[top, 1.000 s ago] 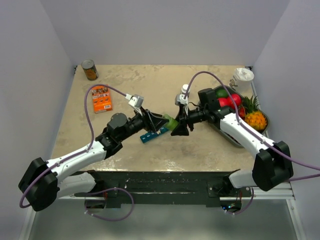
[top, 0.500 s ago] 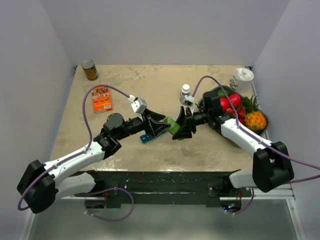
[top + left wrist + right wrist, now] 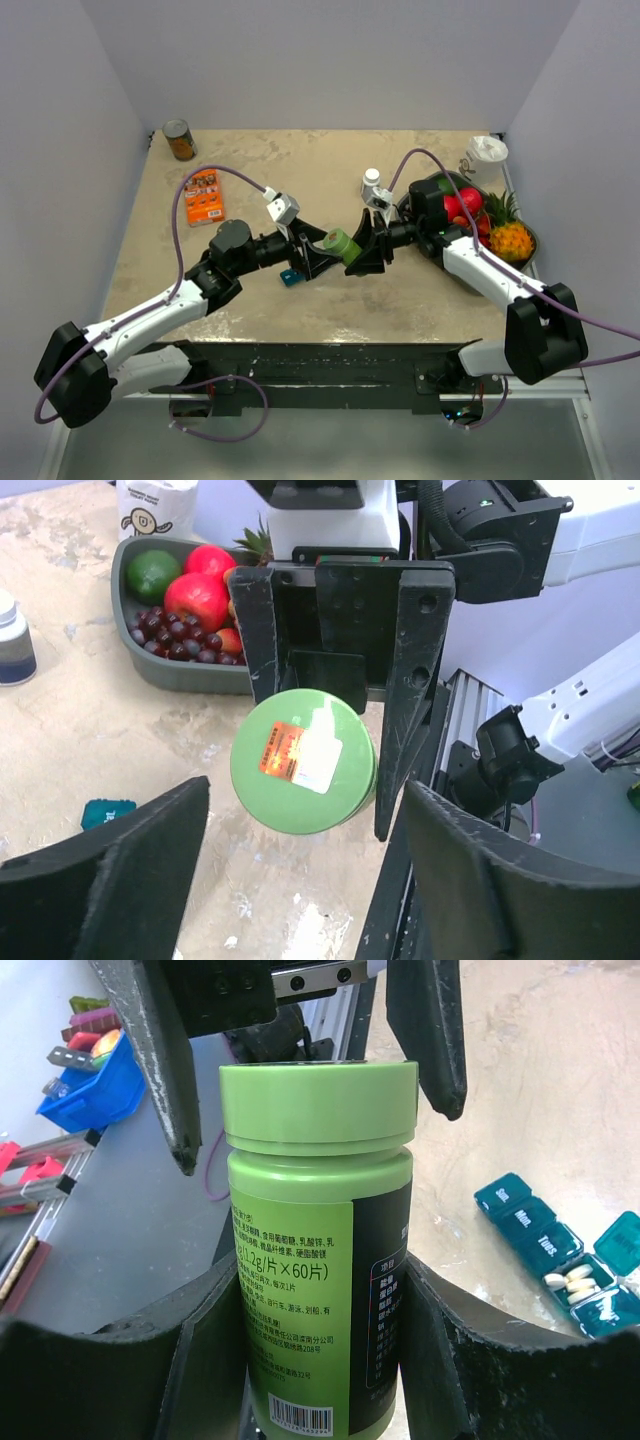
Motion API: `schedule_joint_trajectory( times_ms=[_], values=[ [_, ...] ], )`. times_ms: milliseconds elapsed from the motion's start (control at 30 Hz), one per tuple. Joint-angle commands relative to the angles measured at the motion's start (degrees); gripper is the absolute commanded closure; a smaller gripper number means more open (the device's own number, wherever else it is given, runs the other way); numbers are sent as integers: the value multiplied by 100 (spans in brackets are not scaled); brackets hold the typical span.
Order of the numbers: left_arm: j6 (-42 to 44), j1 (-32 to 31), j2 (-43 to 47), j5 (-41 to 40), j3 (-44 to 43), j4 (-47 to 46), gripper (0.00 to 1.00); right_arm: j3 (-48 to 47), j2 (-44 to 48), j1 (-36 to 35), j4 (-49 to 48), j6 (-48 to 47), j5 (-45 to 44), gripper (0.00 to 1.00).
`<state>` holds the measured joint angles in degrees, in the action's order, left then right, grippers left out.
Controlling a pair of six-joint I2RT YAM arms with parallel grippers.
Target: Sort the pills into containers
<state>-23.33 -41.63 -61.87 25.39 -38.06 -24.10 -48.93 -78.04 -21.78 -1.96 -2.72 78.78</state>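
My right gripper (image 3: 356, 250) is shut on the body of a green pill bottle (image 3: 340, 245), held above the table with its green cap on. Seen from the right wrist, the bottle (image 3: 320, 1260) fills the gap between my right fingers. My left gripper (image 3: 325, 252) is open; its fingers (image 3: 150, 1050) flank the cap with gaps on both sides. The left wrist view faces the cap end of the bottle (image 3: 303, 760). The teal containers strip (image 3: 560, 1255) lies on the table, one lid up, with white pills (image 3: 568, 1280) inside. From above, the containers strip (image 3: 291, 277) is mostly hidden under my left gripper.
A small white bottle with a white cap (image 3: 371, 182) stands behind the grippers. The grey fruit tray (image 3: 180, 675) sits at the right, with a white cup (image 3: 486, 155) beyond it. An orange box (image 3: 204, 196) and a can (image 3: 180, 140) are at the far left.
My left jaws have widened and come off the bottle's cap. The bottle, still in my right gripper, has turned and shifted slightly; both grippers have moved a little.
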Motion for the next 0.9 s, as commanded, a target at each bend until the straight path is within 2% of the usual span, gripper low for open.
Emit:
schedule_joint_trajectory(
  times_ms=[0, 133, 300, 333, 400, 433, 500, 533, 567, 667, 867],
  values=[
    [-233, 41, 263, 107, -219, 63, 13, -249, 96, 7, -112, -255, 85, 100],
    [-268, 41, 481, 116, -254, 160, 1, -266, 105, 7, 10, -386, 32, 100],
    [-461, 49, 877, -60, -236, 571, 1, -460, 122, -2, 651, -975, -222, 100],
    [-540, 49, 991, -199, -245, 677, 1, -503, 122, -2, 983, -1333, -319, 100],
    [-935, 49, 1097, -384, -237, 958, 1, -688, 140, -10, 1694, -1808, -695, 100],
    [-1093, 49, 1098, -733, -271, 1099, 1, -775, 157, -19, 1960, -2350, -828, 100],
    [-1699, 58, 1054, -1174, -368, 1642, 1, -917, 227, -46, 2277, -2724, -1318, 100],
    [-1927, 58, 1019, -1568, -464, 1810, 1, -908, 358, -54, 2261, -2786, -1452, 100],
    [-2373, 58, 984, -1702, -500, 1934, 1, -882, 412, -63, 2261, -2830, -1601, 100],
    [-2964, 58, 791, -1941, -649, 2049, 1, -820, 605, -107, 2165, -2865, -2085, 100],
    [-3212, 32, 158, -1871, -1107, 2244, 2, -829, 615, -125, 2156, -2901, -2394, 100]
  ],
)
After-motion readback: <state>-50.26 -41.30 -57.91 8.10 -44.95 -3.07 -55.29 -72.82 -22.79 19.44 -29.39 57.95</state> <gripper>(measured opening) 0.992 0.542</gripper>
